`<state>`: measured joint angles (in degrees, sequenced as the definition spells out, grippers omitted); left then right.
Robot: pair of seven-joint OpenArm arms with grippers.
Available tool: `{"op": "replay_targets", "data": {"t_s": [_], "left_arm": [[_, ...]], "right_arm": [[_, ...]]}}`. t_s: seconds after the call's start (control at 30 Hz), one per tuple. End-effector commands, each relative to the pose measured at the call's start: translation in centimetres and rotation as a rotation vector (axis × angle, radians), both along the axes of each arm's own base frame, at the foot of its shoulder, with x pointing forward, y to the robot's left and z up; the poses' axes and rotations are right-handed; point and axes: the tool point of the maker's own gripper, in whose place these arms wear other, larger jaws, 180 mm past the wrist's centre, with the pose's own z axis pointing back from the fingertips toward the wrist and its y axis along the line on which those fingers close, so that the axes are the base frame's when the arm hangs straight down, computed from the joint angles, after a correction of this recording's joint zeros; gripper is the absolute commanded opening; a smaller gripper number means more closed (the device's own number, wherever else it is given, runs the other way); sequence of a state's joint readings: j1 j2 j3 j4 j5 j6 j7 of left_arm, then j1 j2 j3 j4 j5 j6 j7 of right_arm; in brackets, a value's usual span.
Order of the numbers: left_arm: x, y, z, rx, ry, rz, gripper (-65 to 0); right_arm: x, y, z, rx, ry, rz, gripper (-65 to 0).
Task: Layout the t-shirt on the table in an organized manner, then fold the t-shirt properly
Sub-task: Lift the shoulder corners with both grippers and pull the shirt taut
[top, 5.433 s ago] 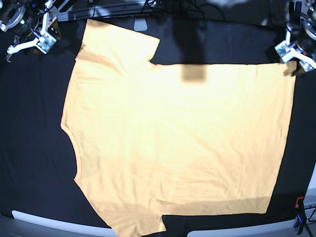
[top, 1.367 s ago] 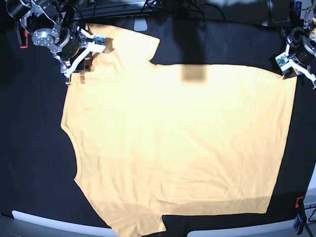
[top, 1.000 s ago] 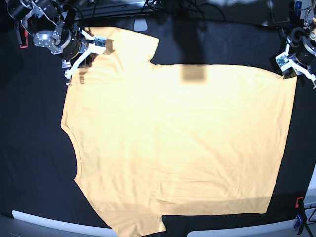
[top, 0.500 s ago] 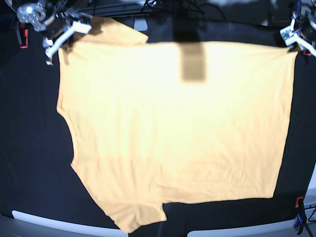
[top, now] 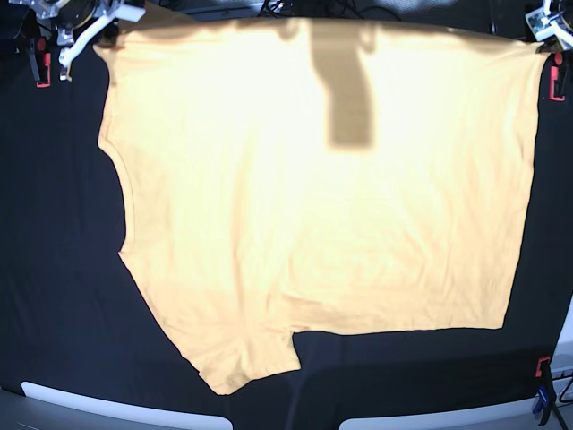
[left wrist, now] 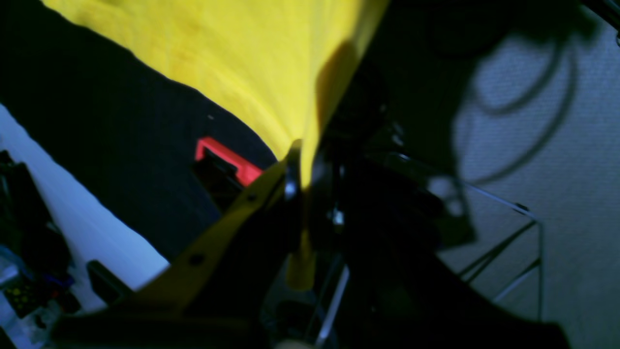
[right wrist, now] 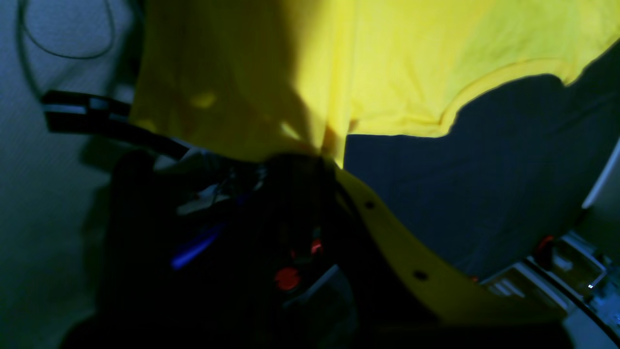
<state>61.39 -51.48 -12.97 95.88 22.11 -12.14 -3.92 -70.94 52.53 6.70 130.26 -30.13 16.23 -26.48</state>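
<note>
Both tools, the left tool [left wrist: 298, 182] and the right tool [right wrist: 322, 150], stay clamped on the t-shirt [top: 322, 197], whose far edge has risen off the bench [top: 63, 269] (near edge still resting). A lift suggesting the fold comes next.

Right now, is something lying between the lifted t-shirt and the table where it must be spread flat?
Nothing visible does. The t-shirt hangs from both tools at its far corners, and the table around it shows only black cloth, with red clamps at its edges.
</note>
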Motion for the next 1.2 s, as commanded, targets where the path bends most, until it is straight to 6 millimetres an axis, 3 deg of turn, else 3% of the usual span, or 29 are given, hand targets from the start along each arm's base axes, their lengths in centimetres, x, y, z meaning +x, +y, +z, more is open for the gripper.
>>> {"op": "replay_targets", "data": {"t_s": [0.0,0.17,0.53,0.73,0.83,1.0,1.17], "left_arm": [[0.5,0.7,0.5,0.029,-0.014,-0.003,-65.0],[1.6,0.0,0.9,-0.006,-0.052,-0.023,-65.0],[9.3,0.5,3.4,-0.063,-0.255,0.055,-65.0],[12.0,2.6,3.9,-0.085,-0.322,0.147,-65.0],[13.5,2.5,4.5,-0.133,-0.377,0.181,-65.0],[15.1,1.5,4.9,-0.187,-0.447,0.221,-65.0],[16.0,0.7,5.2,-0.226,-0.480,0.230,-65.0]], "right_arm": [[0.3,-0.6,0.5,-0.044,-0.016,0.004,-65.0],[1.1,-0.7,0.7,-0.045,-0.041,0.001,-65.0],[8.9,-0.1,3.6,0.055,-0.268,-0.063,-65.0],[12.2,-1.0,3.7,0.128,-0.347,-0.118,-65.0],[13.8,-1.2,4.0,0.186,-0.381,-0.173,-65.0],[14.9,-1.0,3.9,0.221,-0.388,-0.197,-65.0],[15.7,-2.2,3.1,0.218,-0.399,-0.242,-65.0]]}}
